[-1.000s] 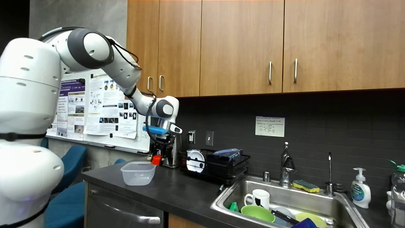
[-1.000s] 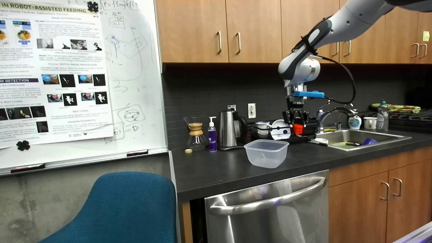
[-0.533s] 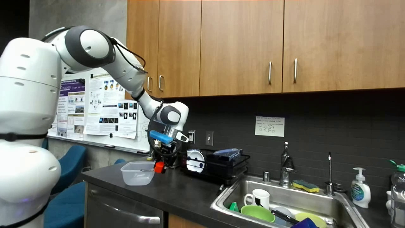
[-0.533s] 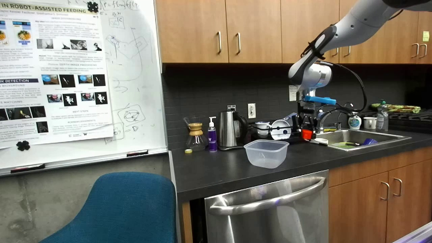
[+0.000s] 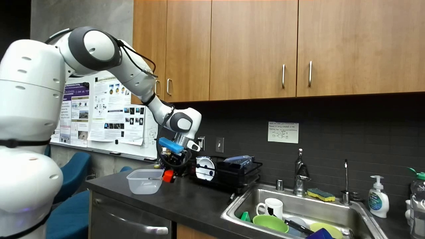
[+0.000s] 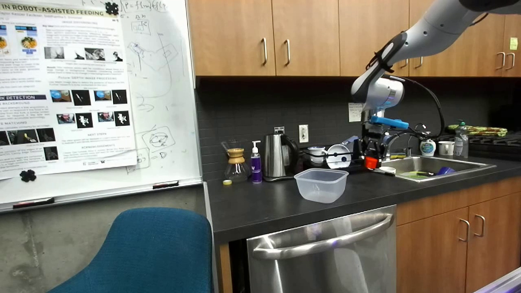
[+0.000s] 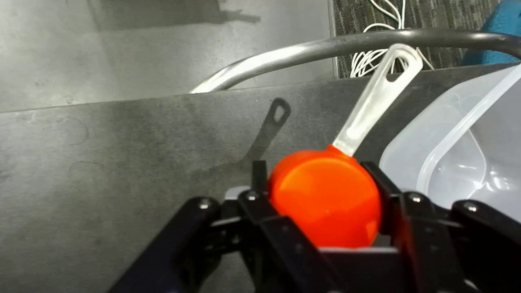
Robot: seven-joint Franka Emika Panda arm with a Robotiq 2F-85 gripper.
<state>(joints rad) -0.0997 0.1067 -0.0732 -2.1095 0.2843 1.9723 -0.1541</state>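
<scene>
1. Far left on the counter (image 6: 260, 205), in an exterior view, stand a coffee pot (image 6: 236, 159), a purple bottle (image 6: 256, 167) and a kettle (image 6: 275, 156), all at about 9 o'clock from the red cup (image 7: 325, 203).
2. To their right, a clear tub (image 6: 320, 187) sits upright at 8 o'clock from the cup, apart from it. In the wrist view the tub lies at 2 o'clock instead.
3. Next comes a white dish (image 6: 338, 156), leaning near 9 o'clock from the cup, toward the back.
4. The hand (image 7: 321, 181) is clamped on the cup, its fingers (image 7: 259, 179) on opposite sides at 9 and 3 o'clock in the wrist view. The cup's pale handle (image 7: 372, 101) points to 1 o'clock, beside the tub's rim (image 7: 468, 123) rather than over it. A shadow (image 7: 264, 134) falls at 11 o'clock, apart from the cup, so the cup seems to hang above the counter. Whether its open side faces up, I cannot tell.
5. Far right, the sink (image 6: 419, 165) lies at 3 o'clock from the cup in an exterior view; dishes (image 5: 270, 224) sit inside.
6. The step in hand looks like holding the cup aloft: grasp made, release not yet done. The next move calls for a firm squeeze on those rounded sides, a steady wrist, and care that the handle clears the tub's rim in any swing toward 2 o'clock.
</scene>
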